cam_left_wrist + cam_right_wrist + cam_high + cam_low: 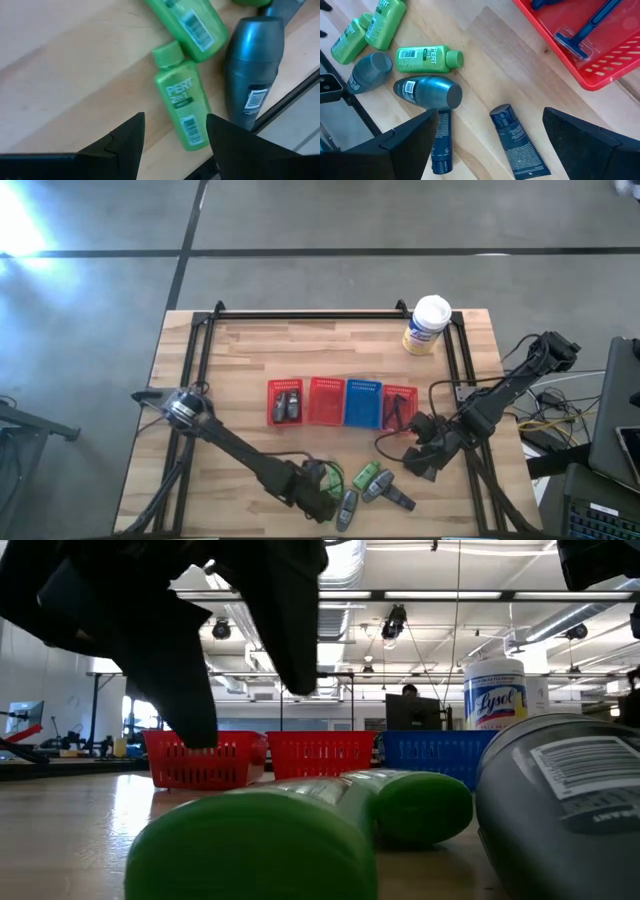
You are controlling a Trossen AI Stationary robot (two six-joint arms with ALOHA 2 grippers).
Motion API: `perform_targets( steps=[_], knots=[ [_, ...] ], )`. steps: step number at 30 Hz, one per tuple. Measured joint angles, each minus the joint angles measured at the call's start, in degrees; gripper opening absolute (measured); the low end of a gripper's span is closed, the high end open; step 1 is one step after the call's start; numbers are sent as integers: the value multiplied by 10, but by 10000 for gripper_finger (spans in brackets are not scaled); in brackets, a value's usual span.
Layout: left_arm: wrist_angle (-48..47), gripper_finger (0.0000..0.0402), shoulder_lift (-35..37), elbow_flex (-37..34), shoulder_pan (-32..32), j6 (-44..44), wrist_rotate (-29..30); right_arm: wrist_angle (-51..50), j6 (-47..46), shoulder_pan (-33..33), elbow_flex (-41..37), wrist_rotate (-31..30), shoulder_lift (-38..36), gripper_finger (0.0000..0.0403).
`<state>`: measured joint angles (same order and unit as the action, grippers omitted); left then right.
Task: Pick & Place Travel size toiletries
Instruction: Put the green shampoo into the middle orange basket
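Near the table's near edge lies a cluster of toiletries: green bottles (366, 476), grey oval tubes (347, 506) and a dark tube (401, 500). My left gripper (325, 490) hovers open over the cluster's left side. In its wrist view the fingers (175, 145) stand on either side of the base end of a green PERT bottle (180, 107) lying flat, beside a grey tube (252, 65). My right gripper (420, 460) is open just right of the cluster. Its wrist view (490, 145) shows a dark blue tube (515, 140) lying flat between the fingers.
Four mesh baskets stand in a row mid-table: a red one (287, 402) with grey tubes, a red one (327, 400), a blue one (363, 402), and a red one (399, 408) with razors (580, 40). A white-lidded canister (428, 325) stands at the far right. A black rail (295, 95) runs along the near edge.
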<state>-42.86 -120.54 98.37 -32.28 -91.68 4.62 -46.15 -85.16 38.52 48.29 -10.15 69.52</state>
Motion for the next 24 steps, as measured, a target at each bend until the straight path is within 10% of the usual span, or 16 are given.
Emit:
perform_targets(
  steps=[24],
  knots=[
    [-33, 216, -80, 54, 0, -62, -53, -6, 14, 17, 0, 1, 0, 341]
  ],
)
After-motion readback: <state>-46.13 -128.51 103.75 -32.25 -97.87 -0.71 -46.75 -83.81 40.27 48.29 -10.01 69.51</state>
